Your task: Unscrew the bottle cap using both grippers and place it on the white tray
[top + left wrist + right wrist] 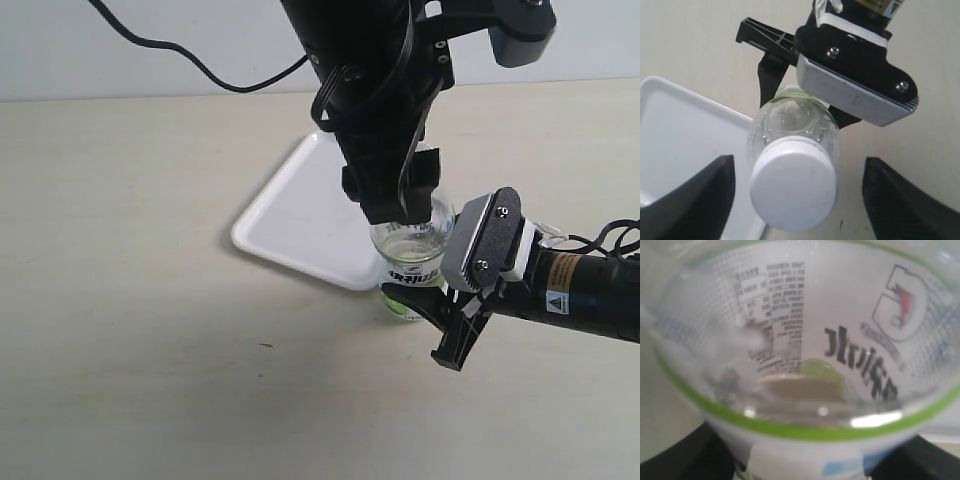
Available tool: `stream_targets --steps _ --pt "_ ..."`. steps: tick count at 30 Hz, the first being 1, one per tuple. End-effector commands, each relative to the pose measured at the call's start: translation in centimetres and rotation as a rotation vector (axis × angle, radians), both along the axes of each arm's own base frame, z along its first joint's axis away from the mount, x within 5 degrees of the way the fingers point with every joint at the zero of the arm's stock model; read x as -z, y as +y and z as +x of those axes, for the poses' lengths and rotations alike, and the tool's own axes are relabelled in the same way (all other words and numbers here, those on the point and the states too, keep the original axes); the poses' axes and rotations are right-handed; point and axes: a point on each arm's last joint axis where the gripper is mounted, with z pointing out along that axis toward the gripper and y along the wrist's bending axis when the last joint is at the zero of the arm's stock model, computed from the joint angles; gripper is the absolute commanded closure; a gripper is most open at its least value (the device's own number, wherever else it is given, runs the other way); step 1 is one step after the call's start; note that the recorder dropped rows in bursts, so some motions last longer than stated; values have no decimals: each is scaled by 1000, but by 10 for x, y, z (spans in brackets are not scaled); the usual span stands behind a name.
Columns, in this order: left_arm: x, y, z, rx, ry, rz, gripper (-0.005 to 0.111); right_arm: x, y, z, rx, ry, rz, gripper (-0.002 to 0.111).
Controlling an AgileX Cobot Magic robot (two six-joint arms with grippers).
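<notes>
R gripper (pixel 425 315) is clasping bottle (pixel 412 262) low; L gripper (pixel 800 200) is hanging released astride bottle cap (pixel 792 190): prob. light, slick, so grip rim.

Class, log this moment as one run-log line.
phase: bottle cap not yet gripped | left gripper: open, straddling cap | right gripper: shut on bottle | white tray: no cap
</notes>
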Motion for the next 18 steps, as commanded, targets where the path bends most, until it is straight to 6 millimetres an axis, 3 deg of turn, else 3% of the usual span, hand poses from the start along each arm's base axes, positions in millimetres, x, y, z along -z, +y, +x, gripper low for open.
stream_targets --steps 1,12,18 --pt "-4 1 0 3 -5 -5 49 6 -4 -2 7 48 -64 108" --pt "-4 1 0 5 -10 -10 107 6 -4 -2 7 48 -64 108" --pt "-4 1 0 -24 2 -15 107 6 -4 -2 7 48 -64 108"
